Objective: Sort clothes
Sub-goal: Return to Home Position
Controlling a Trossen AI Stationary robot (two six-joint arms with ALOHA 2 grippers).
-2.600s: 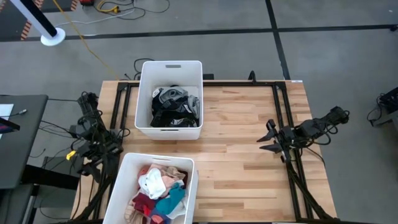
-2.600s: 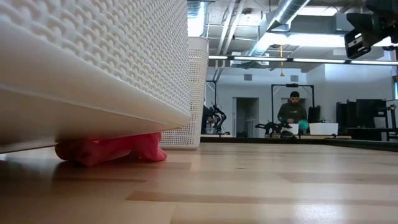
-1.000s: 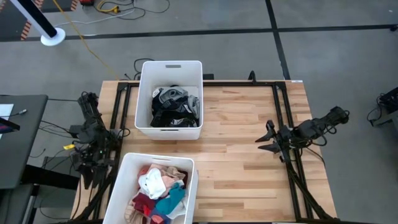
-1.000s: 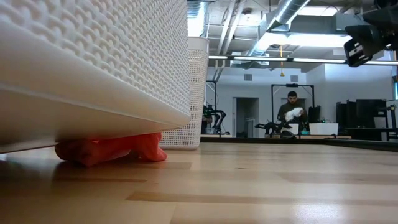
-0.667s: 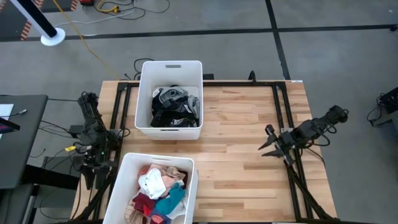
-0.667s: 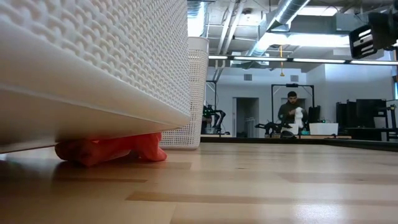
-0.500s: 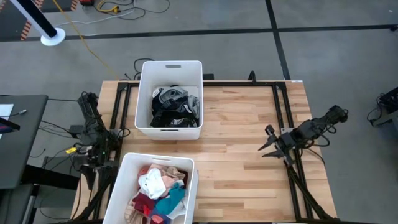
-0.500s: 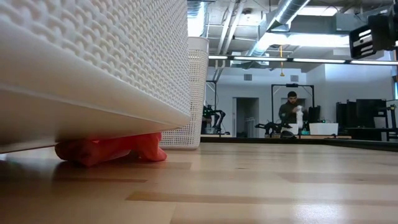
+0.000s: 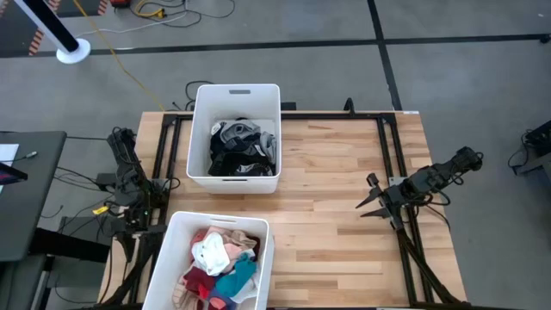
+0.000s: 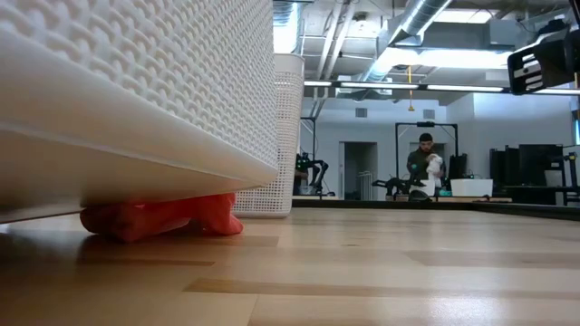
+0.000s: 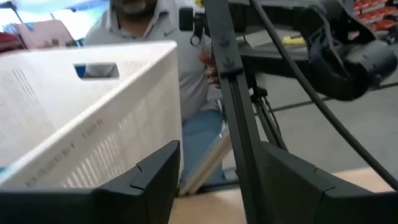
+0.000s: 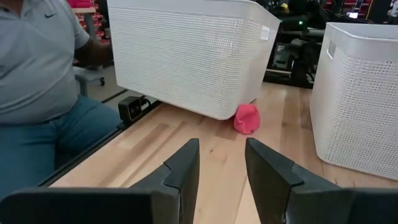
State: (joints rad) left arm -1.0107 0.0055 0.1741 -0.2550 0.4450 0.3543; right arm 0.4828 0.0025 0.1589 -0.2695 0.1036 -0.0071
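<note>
Parking of the arms looks to be the step in hand. The left gripper [image 11: 217, 163] sits off the left edge of the desk [image 9: 336, 172], its fingers about half open with nothing between them. The right gripper [image 9: 370, 200] hangs at the right edge, fingers a narrow gap apart and likewise empty. Nearly everything is binned. The far bin [image 9: 234, 89], at the far edge left of the middle, holds the dark clothes [image 9: 244, 148], a heap of black, grey and white. The near bin [image 9: 175, 250], at the near left corner, holds the bright clothes [image 9: 222, 263], a loose mound of white, pink, maroon and teal. One red garment [image 10: 159, 217] lies outside, a small crumpled soft lump on the bare wood. It is tucked under the near bin's curved lower edge, by the corner facing the far bin; whether the bin presses on it I cannot tell. The next move, as I judge it, asks only that each arm fold to rest without clipping a bin wall. To fetch the stray, fingers would need to come in low from the side.
</note>
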